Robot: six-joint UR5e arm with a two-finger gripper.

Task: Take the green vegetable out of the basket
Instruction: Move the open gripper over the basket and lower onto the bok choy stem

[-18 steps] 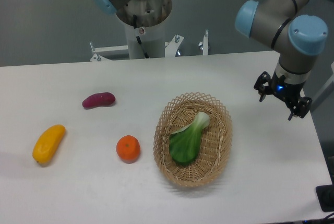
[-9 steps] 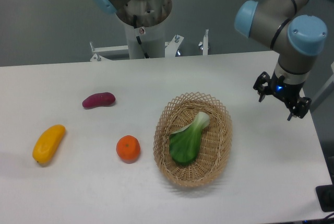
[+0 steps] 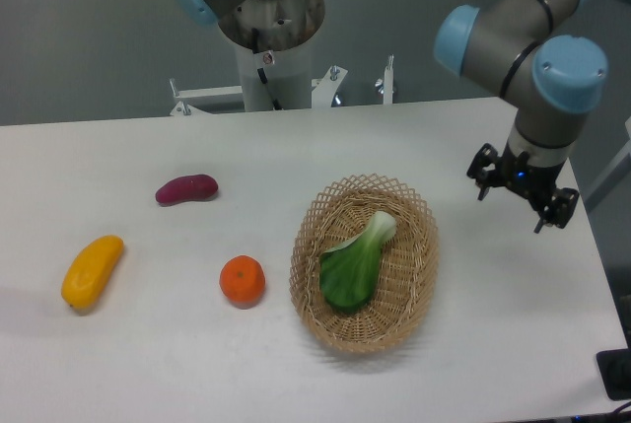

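The green vegetable (image 3: 356, 262) lies in the middle of the oval wicker basket (image 3: 419, 275), its dark leaf toward the front and its pale stem toward the back right. My gripper (image 3: 511, 211) hangs over the table to the right of the basket, apart from it. Its two dark fingers are spread wide and hold nothing, so it is open.
An orange fruit (image 3: 243, 280) sits just left of the basket. Farther left lie a purple sweet potato (image 3: 186, 188) and a yellow mango-like fruit (image 3: 92, 270). The arm's base column (image 3: 268, 43) stands at the back edge. The table's right edge runs close to my gripper.
My gripper has shifted slightly left toward the basket. The vegetable and the other items have not moved.
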